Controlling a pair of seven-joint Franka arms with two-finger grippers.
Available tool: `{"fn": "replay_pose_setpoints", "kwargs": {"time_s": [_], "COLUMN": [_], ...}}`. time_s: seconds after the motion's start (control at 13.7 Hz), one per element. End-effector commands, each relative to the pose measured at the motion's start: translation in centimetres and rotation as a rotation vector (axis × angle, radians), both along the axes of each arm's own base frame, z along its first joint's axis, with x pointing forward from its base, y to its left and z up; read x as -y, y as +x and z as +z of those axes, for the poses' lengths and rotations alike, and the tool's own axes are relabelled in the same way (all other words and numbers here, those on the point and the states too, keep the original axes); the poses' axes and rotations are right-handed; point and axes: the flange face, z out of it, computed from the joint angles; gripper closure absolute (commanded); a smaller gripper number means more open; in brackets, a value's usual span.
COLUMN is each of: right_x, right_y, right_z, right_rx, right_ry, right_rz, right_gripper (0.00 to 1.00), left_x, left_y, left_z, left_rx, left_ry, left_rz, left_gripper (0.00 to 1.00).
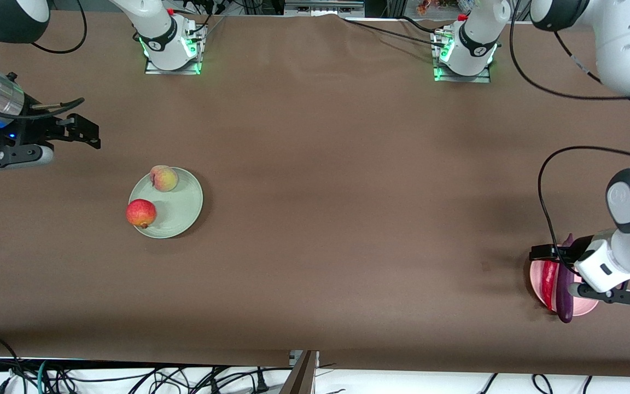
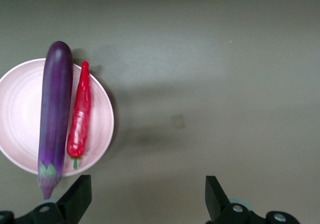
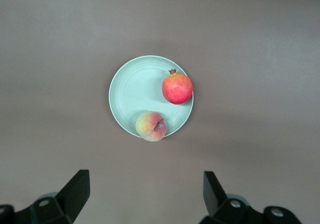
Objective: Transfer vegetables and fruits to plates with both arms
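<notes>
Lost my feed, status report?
Both end effectors, left and right, open, empty. Eggplant, chili on pink plate; fruits on green plate. Nothing in the way.

The eggplant (image 2: 54, 115), long and glossy purple, lies across the pink plate (image 2: 21, 114), overhanging its rim at both ends. The red chili (image 2: 80, 118) lies just beside it on the plate, below the open left gripper (image 2: 145, 200). The red fruit (image 3: 177, 88) and peach (image 3: 151, 126) sit at the green plate's (image 3: 135, 92) rim, apart, below the open right gripper (image 3: 144, 198).
</notes>
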Motion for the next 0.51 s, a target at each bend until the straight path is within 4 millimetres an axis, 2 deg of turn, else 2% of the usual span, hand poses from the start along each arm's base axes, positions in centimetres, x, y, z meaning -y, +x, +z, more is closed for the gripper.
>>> {"fn": "replay_pose_setpoints", "kwargs": {"time_s": [0.0,0.15,0.22,0.44], "right_x": [0.1,0.1,0.2,0.2], "right_y": [0.6,0.7,0.7,0.6], "right_z": [1.0,1.1,1.0,1.3], "right_rx": [0.016,0.021,0.022,0.019], "right_ry": [-0.008,-0.008,-0.006,-0.010], "right_rz": [0.008,0.004,0.002,0.004], "right_gripper": [0.00,0.00,0.00,0.00], "left_x": [1.0,3.0,3.2,4.2], "left_y": [-3.3,-5.9,-7.2,-10.4], "left_z": [5.7,9.4,11.2,18.4], "left_rx": [-0.004,0.012,0.026,0.084], "left_ry": [-0.005,0.015,0.018,0.028], "left_rz": [0.036,0.003,-0.006,-0.020], "left_gripper": [0.00,0.00,0.00,0.00]}}
